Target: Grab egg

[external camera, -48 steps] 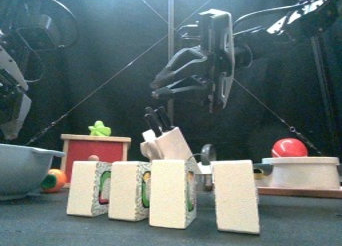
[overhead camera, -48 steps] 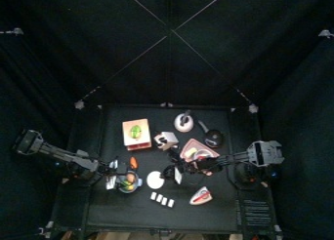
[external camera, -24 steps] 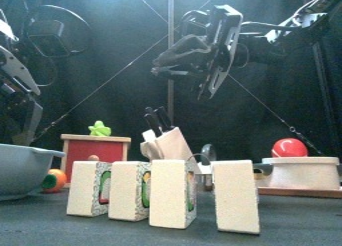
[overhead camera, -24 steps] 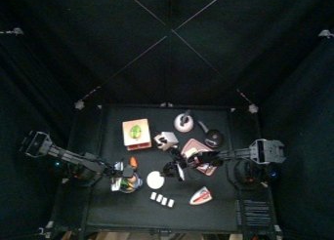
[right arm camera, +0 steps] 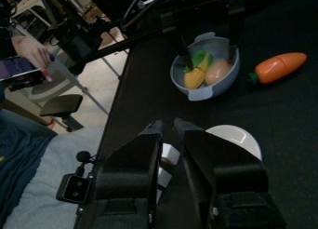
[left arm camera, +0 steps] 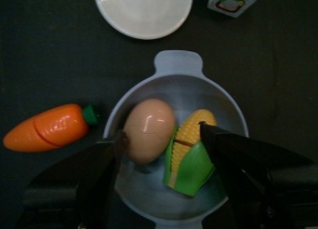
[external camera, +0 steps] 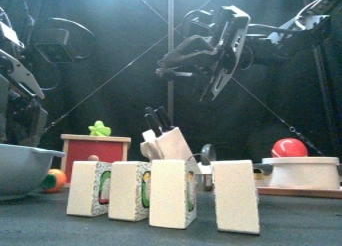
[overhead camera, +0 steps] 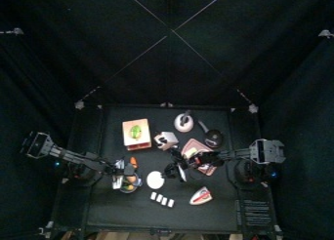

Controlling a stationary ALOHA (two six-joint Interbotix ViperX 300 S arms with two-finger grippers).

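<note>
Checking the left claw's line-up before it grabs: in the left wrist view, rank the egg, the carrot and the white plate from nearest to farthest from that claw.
1. Egg: in the grey bowl, just ahead of the left claw, between its open jaws.
2. Carrot: on the table, outside the bowl beside the egg.
3. White plate: beyond the bowl's far rim.

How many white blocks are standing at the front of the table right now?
4, in a row at the table's front edge: first block, second block, third block, fourth block.
</note>
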